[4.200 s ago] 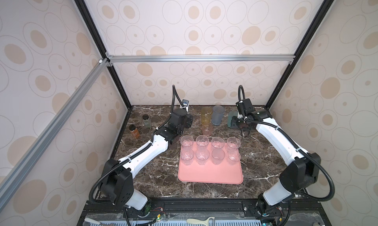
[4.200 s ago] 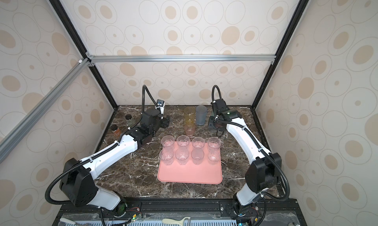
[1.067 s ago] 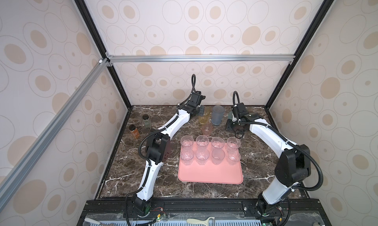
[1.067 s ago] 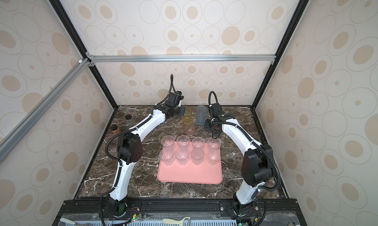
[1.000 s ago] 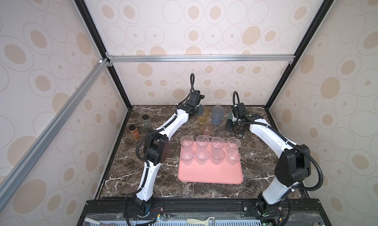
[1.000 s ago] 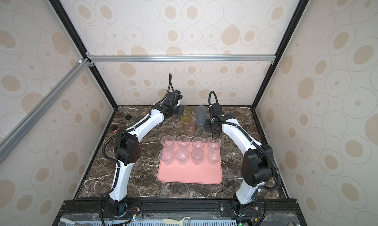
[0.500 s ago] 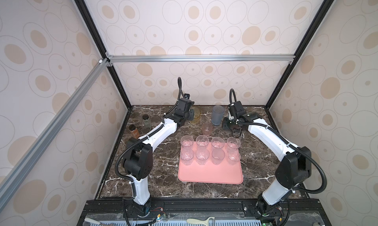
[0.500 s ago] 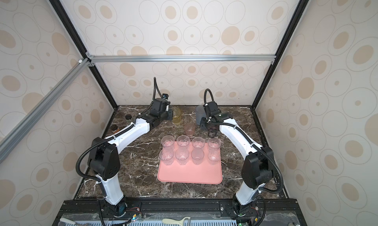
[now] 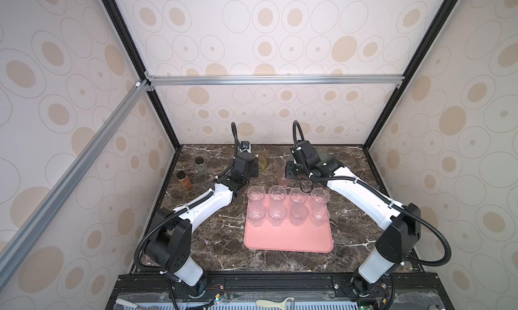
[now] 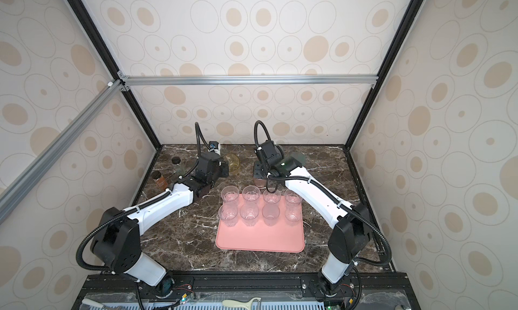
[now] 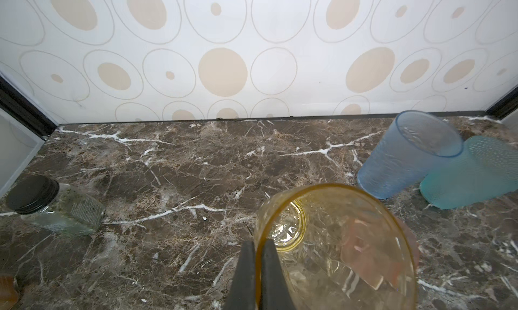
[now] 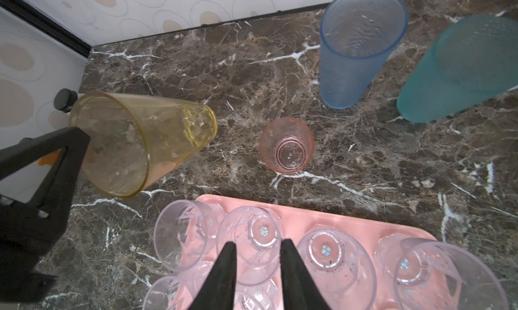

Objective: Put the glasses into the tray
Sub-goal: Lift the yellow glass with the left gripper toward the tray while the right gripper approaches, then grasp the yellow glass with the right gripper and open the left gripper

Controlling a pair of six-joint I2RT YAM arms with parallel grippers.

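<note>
Left wrist view shows me the amber glass point(image 11: 336, 252), rim pinched in the jaws of the left gripper point(image 11: 257, 245), near the back edge of the worktop point(image 9: 218, 238). Eight clear glasses point(image 9: 277, 195) stand in two rows on the back half of the tray point(image 9: 288, 238), the pink glass point(image 12: 286, 145) just behind it. My right gripper point(image 12: 258, 245) hangs over that back row, jaws apart and empty; the blue glass point(image 12: 356, 47) and teal glass point(image 12: 459, 70) sit by the back edge, right of middle.

Circle-patterned walls point(image 9: 280, 42), brown marble tabletop point(image 9: 218, 238)
</note>
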